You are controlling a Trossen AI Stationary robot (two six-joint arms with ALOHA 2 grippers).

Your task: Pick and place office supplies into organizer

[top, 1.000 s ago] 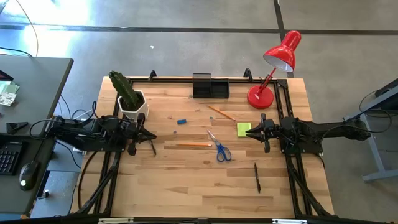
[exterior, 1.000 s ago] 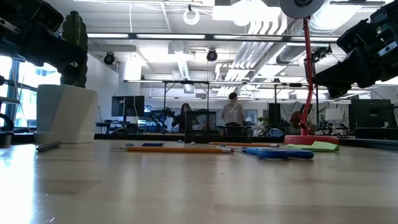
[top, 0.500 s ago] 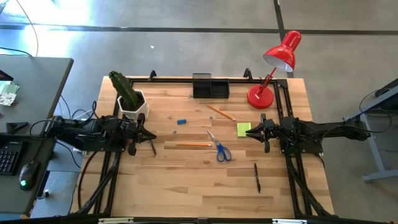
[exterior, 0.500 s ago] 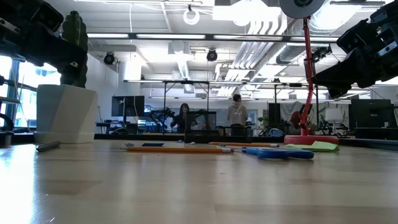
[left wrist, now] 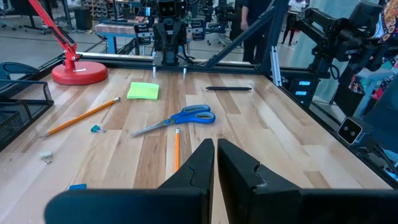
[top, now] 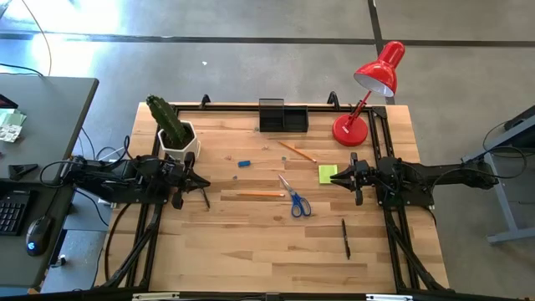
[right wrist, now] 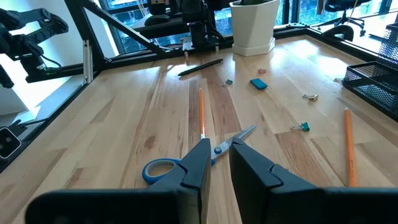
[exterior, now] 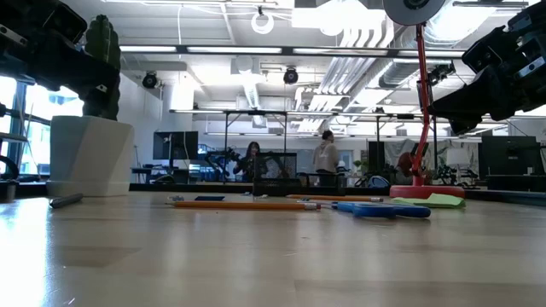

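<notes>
The black organizer [top: 282,115] stands at the table's far edge. Loose on the wood lie two pencils [top: 298,151] [top: 261,194], blue-handled scissors [top: 294,199], a yellow-green sticky pad [top: 328,173], a small blue eraser [top: 244,163] and a black pen [top: 346,238]. A second black pen [right wrist: 200,67] lies near the left arm. My left gripper [top: 203,180] [left wrist: 216,146] hovers shut at the table's left side, holding nothing. My right gripper [top: 336,178] [right wrist: 219,148] hovers at the right side beside the sticky pad, its fingers a narrow gap apart with nothing between them.
A white pot with a cactus [top: 177,134] stands at the far left, close to my left arm. A red desk lamp [top: 368,92] stands at the far right. Small clips [right wrist: 301,127] lie scattered near the middle. People stand in the room beyond the table [exterior: 324,158].
</notes>
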